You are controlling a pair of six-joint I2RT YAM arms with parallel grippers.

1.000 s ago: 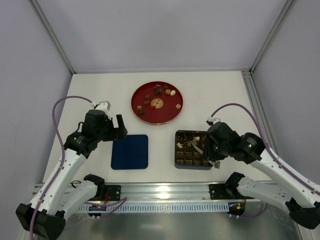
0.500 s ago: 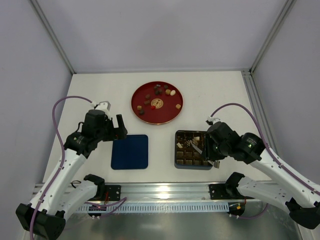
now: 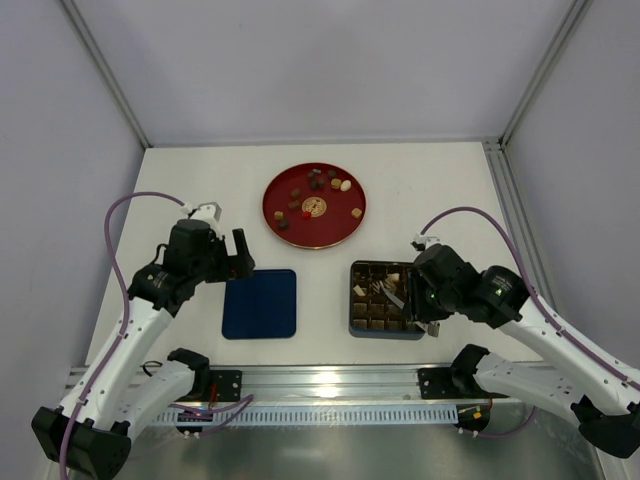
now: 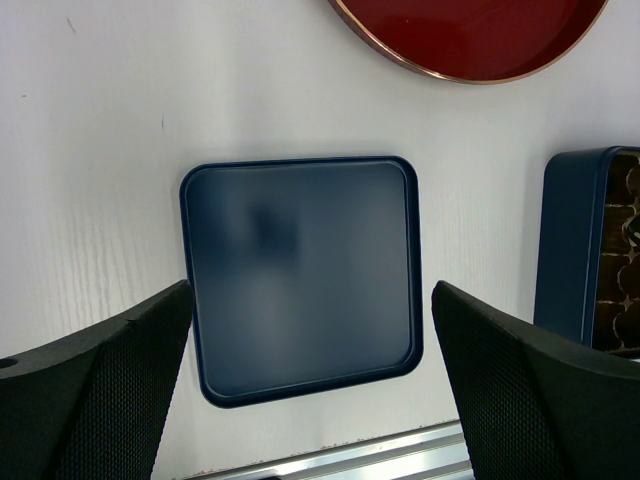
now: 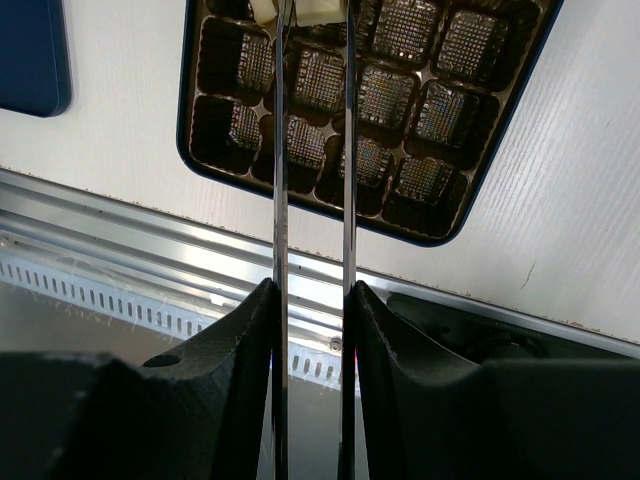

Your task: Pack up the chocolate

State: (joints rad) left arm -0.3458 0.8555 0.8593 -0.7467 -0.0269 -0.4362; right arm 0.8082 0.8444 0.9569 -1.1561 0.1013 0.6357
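Note:
Several small chocolates (image 3: 316, 183), dark, light brown and cream, lie on a red plate (image 3: 285, 195). A blue box holds the brown gridded tray (image 3: 383, 312); a few cream pieces (image 3: 359, 290) sit in its far cells. My right gripper (image 3: 418, 300) is shut on metal tongs (image 5: 281, 150) whose tips reach over the tray's far cells. A cream piece (image 5: 318, 8) shows between the blades at the frame's top edge; whether it is gripped is unclear. My left gripper (image 4: 310, 400) is open and empty, above the flat dark-blue lid (image 4: 300, 270).
The lid (image 3: 260, 303) lies left of the tray box (image 5: 440, 238), whose wall also shows in the left wrist view (image 4: 565, 240). The plate (image 4: 470, 40) is behind both. A metal rail (image 3: 330, 385) runs along the table's near edge.
My right gripper and its tongs have opened very slightly over the tray. The left arm has not moved.

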